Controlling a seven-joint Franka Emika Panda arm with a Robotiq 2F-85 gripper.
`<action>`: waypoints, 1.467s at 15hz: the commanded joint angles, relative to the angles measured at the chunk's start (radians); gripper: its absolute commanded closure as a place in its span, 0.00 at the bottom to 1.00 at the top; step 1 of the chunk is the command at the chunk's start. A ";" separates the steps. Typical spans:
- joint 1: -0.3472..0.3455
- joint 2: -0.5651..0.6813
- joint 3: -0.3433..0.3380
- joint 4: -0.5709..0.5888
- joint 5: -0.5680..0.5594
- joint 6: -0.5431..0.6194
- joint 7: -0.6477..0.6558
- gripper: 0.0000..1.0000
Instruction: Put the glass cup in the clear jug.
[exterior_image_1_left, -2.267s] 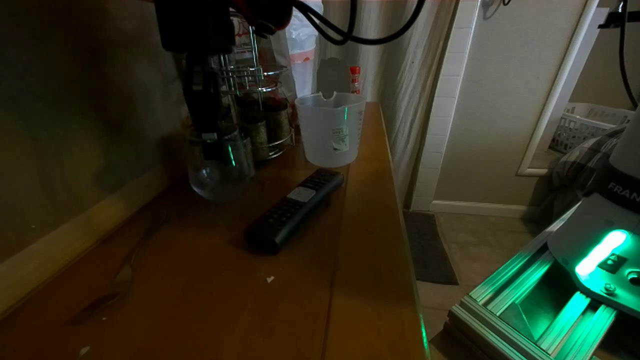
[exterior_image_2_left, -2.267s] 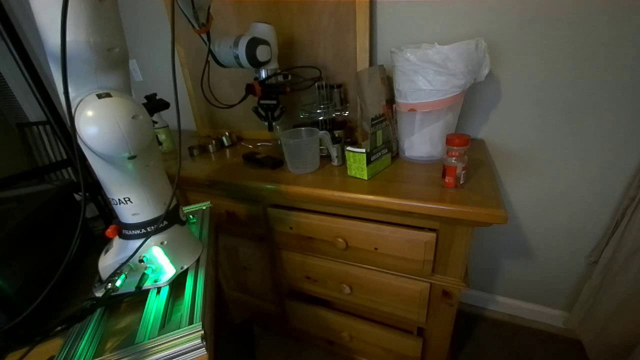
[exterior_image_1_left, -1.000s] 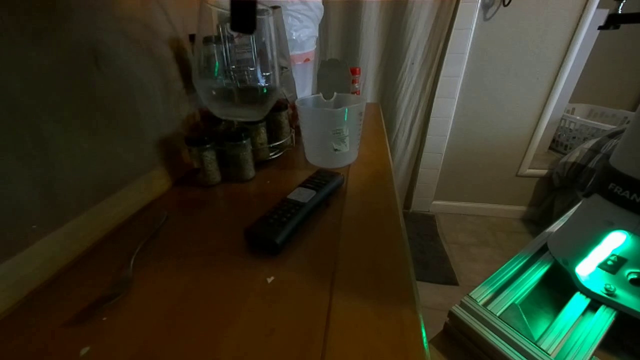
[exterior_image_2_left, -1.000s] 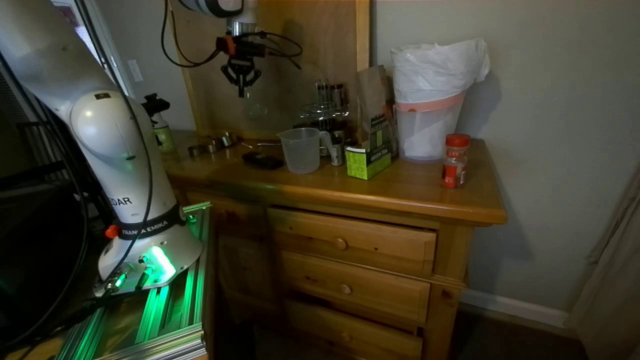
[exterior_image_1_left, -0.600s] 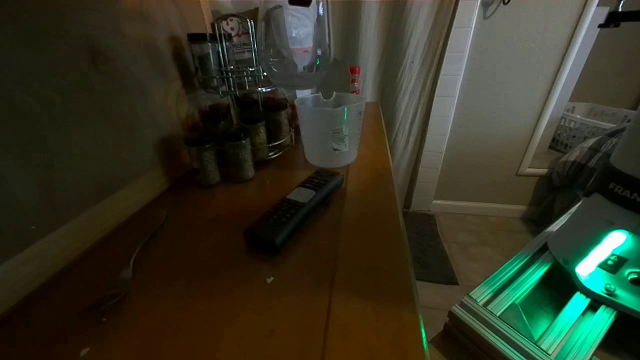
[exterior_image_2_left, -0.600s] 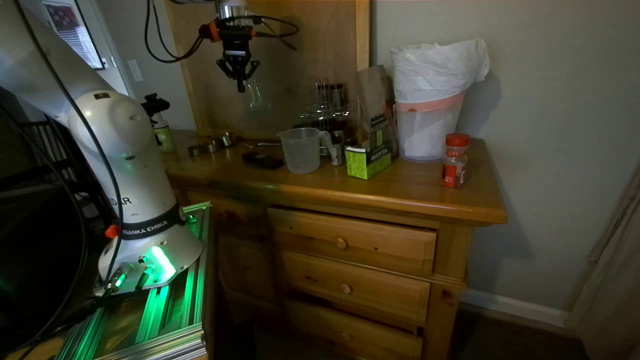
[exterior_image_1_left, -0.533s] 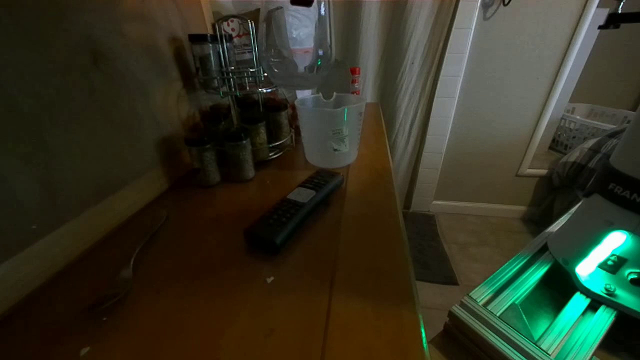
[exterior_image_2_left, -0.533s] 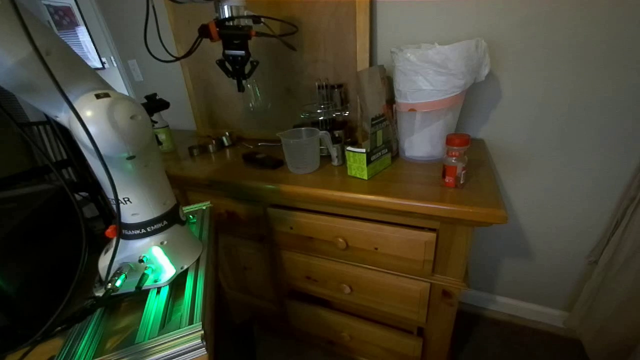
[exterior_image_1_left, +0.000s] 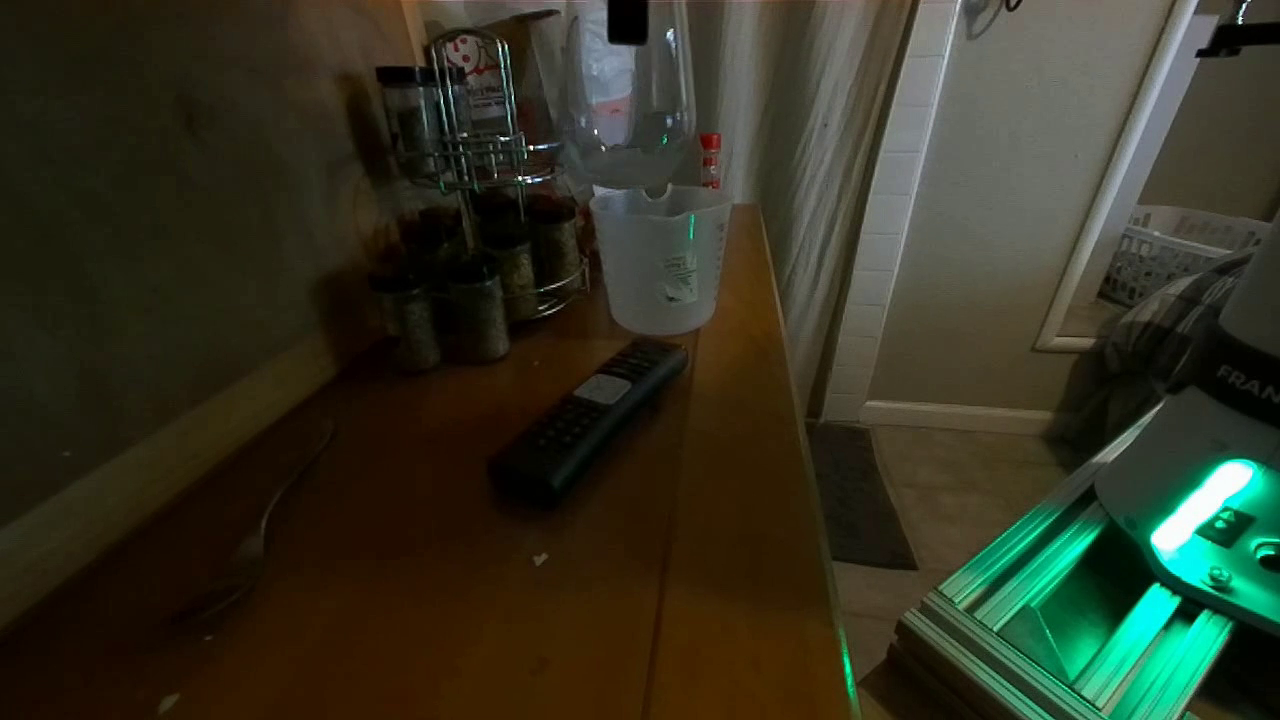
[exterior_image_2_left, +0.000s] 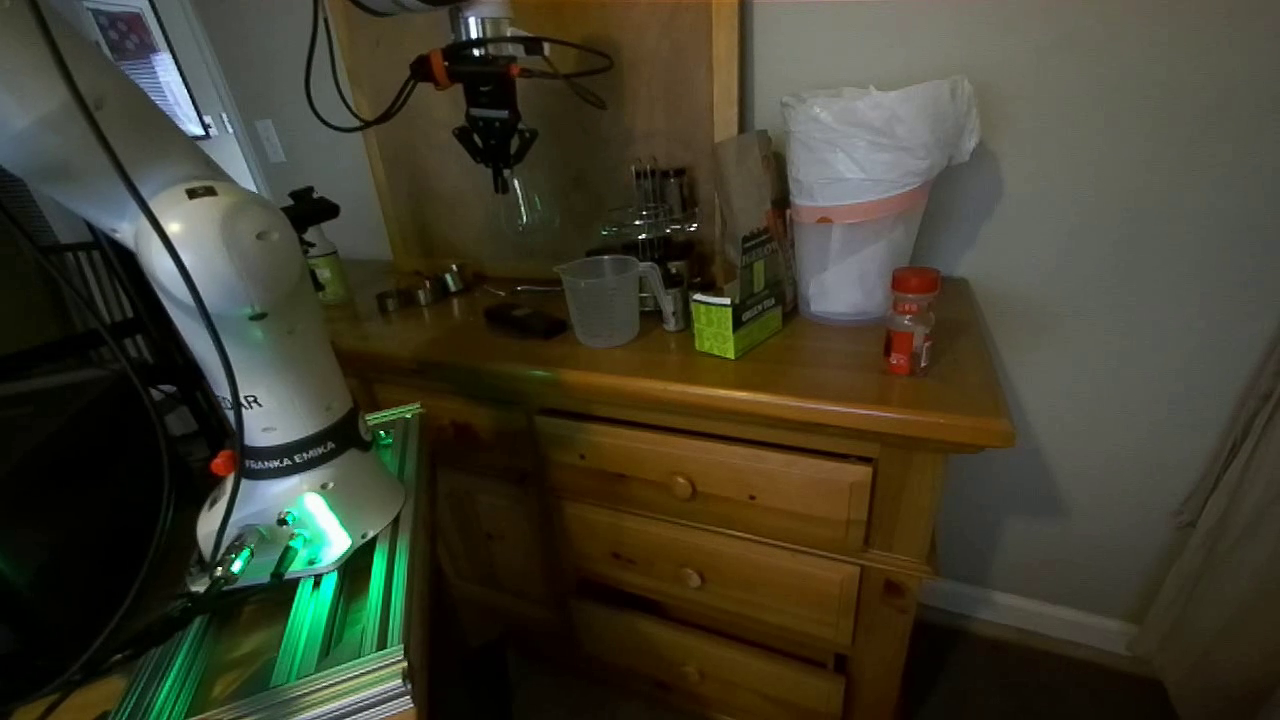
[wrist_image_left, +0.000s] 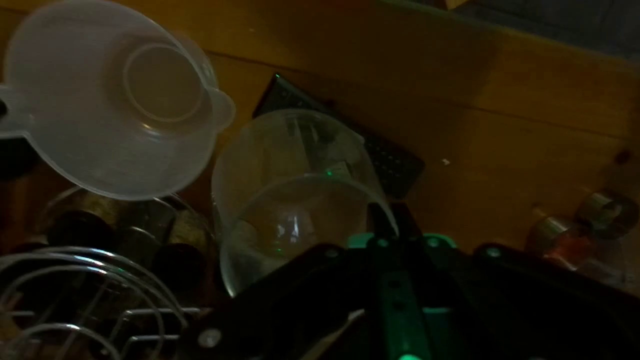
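The glass cup (wrist_image_left: 295, 210) is a clear round tumbler held upright in the air. My gripper (wrist_image_left: 392, 220) is shut on its rim, one finger inside and one outside. In an exterior view the gripper (exterior_image_2_left: 500, 185) points down with the cup (exterior_image_2_left: 530, 212) under and beside its tips, up and left of the clear jug (exterior_image_2_left: 603, 305). In an exterior view the cup (exterior_image_1_left: 630, 120) shows above the jug's rim; only a dark fingertip (exterior_image_1_left: 628, 22) shows there. The jug (exterior_image_1_left: 655, 265) stands upright on the counter. In the wrist view the jug (wrist_image_left: 65, 100) is left of the cup, its inside bare.
A wire spice rack (wrist_image_left: 85, 260) with dark-lidded jars stands close to the jug. A black handset (wrist_image_left: 395, 170) lies below the cup. A fork (exterior_image_1_left: 265, 520), small metal tins (exterior_image_2_left: 425, 290), a green tea box (exterior_image_2_left: 738, 325) and a bin (exterior_image_2_left: 850, 250) are also on the counter.
The cup has risen from low by the spice rack and moved toward the jug, held in the gripper. In the last half second it moved right and slightly down in both exterior views.
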 joint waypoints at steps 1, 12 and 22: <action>-0.056 0.010 -0.015 -0.018 -0.092 0.021 0.136 0.99; -0.124 0.106 -0.064 -0.031 -0.115 0.113 0.266 0.99; -0.120 0.200 -0.074 -0.096 -0.082 0.273 0.272 0.99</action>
